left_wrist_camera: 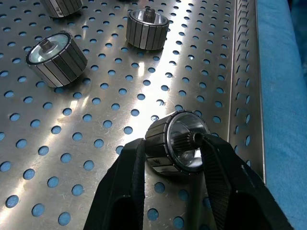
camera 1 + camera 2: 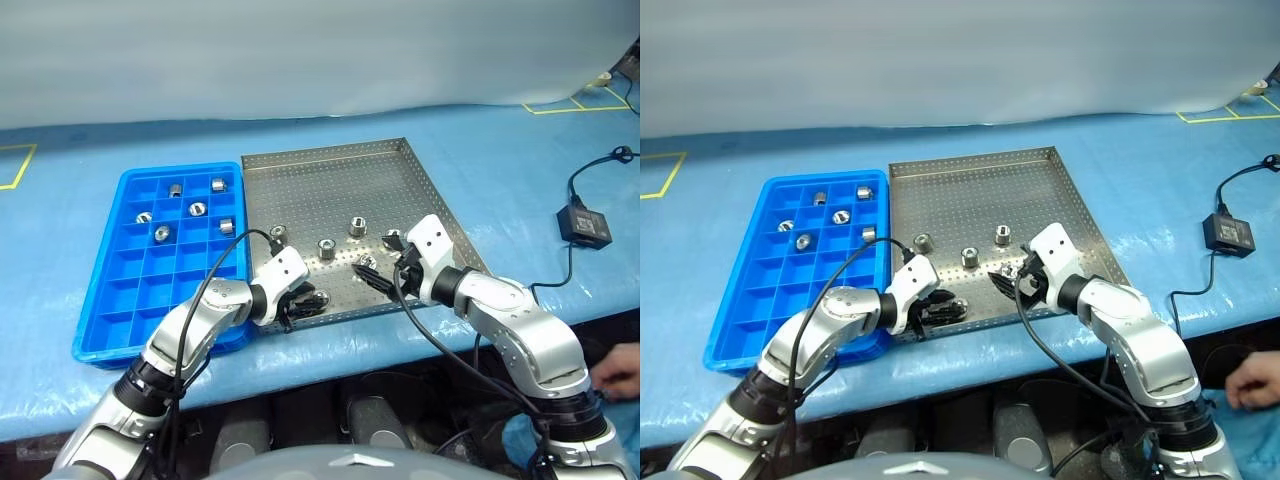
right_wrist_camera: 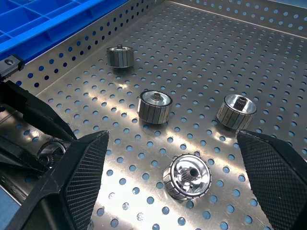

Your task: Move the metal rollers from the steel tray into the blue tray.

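**Left gripper closed on a roller at the near rim of the steel tray**

Nearest the robot, the left gripper (image 1: 184, 158) sits low over the near edge of the steel tray (image 2: 330, 185), its two black fingers (image 1: 125, 179) pinched against the sides of one metal roller (image 1: 177, 147). The left wrist view shows this roller lying tilted on the perforated floor close to the rim, bore facing the camera; in the head views the same roller is largely hidden among the fingers. The right gripper (image 3: 177, 191) hovers just beside it over the near right part of the tray, jaws spread wide and holding nothing. The right wrist view shows a loose roller (image 3: 187, 176) resting with its end face up between those fingers, a detail the head views give only as a small glint (image 2: 367, 264). Farther in, three rollers (image 2: 326, 247) stand upright in a loose row across the tray's middle. To the robot's left, touching the steel tray, the blue tray (image 2: 110, 300) holds six rollers (image 2: 197, 209) in separate compartments at its far end. A black adapter (image 2: 586, 225) with cable lies on the blue table (image 2: 500, 160) to the right
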Motion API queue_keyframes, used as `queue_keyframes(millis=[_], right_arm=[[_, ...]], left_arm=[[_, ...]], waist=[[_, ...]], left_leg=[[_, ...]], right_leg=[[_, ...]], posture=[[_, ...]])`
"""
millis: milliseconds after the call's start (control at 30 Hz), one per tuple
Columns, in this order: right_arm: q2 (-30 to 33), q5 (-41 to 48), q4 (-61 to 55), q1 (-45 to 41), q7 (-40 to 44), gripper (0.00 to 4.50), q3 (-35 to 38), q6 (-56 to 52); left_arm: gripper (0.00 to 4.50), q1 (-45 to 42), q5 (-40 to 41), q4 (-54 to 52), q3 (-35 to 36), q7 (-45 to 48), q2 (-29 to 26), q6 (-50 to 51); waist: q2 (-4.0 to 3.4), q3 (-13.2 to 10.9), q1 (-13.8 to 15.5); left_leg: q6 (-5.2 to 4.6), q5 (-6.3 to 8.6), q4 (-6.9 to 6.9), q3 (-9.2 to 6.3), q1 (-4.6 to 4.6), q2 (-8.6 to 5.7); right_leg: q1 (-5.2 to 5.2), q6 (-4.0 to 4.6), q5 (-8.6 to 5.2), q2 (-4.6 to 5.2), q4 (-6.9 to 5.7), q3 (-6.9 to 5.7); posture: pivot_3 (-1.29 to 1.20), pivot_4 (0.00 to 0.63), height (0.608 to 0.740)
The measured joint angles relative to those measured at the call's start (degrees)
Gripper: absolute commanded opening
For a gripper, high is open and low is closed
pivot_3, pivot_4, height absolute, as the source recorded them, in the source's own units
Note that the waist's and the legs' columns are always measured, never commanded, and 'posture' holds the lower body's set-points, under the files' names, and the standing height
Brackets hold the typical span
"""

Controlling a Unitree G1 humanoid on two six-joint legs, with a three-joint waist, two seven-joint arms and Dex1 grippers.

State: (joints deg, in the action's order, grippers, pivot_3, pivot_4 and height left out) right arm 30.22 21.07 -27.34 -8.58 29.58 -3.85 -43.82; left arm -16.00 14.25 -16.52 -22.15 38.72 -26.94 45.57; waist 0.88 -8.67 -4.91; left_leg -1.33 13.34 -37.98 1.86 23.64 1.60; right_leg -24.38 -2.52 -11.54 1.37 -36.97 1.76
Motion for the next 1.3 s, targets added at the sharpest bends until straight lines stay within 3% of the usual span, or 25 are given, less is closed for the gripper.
queue_keyframes(millis=[367, 533, 767, 1000, 1300], right_arm=[[-0.7, 0.1, 1.7, -0.7, 2.9, 4.5, -0.6, 0.8], [-0.9, 0.8, 1.9, -1.4, 5.5, 4.5, -1.5, 2.6], [-1.9, 0.2, 5.3, -4.6, 6.8, 4.5, -3.8, 3.8], [-2.7, -0.5, 8.5, -6.5, 7.1, 4.5, -4.8, 3.8], [-2.6, -1.7, 9.2, -8.3, 6.7, 4.5, -4.7, 3.8]], left_arm=[[1.4, 1.4, 4.5, -2.3, 10.1, -3.2, 2.2, 1.9], [1.4, 2.9, 7.4, -9.5, 20.6, -9.3, 4.3, 4.7], [1.4, 11.0, 4.6, -19.9, 38.7, -26.7, 8.5, 12.1], [1.4, 12.8, -0.4, -18.5, 42.7, -36.4, 11.1, 13.3], [1.4, 9.4, -4.0, -10.7, 43.6, -42.5, 15.2, 8.6]], waist=[[0.05, 0.0, 0.2], [0.07, 0.0, 0.5], [0.16, -0.1, 1.8], [0.32, -0.1, 5.1], [0.45, -0.1, 5.7]], left_leg=[[-0.02, 0.01, 0.01, 0.02, 0.05, 0.01], [-0.02, 0.01, 0.01, 0.02, 0.03, 0.03], [-0.02, 0.01, 0.02, 0.0, 0.01, 0.01], [-0.07, -0.01, -0.08, -0.04, 0.04, 0.01], [-0.08, -0.01, -0.03, -0.03, 0.07, -0.04]], right_leg=[[-0.06, -0.03, 0.02, 0.0, 0.0, 0.05], [-0.05, -0.07, 0.04, -0.01, 0.0, 0.05], [-0.02, -0.29, 0.18, 0.0, 0.02, 0.05], [0.06, -0.11, 0.09, 0.07, 0.04, -0.03], [0.03, 0.06, 0.18, 0.06, 0.08, -0.06]], posture=[[-0.11, 0.15, 0.74], [-0.05, 0.15, 0.74], [0.03, 0.15, 0.74], [0.07, 0.15, 0.74], [0.04, 0.15, 0.74]])
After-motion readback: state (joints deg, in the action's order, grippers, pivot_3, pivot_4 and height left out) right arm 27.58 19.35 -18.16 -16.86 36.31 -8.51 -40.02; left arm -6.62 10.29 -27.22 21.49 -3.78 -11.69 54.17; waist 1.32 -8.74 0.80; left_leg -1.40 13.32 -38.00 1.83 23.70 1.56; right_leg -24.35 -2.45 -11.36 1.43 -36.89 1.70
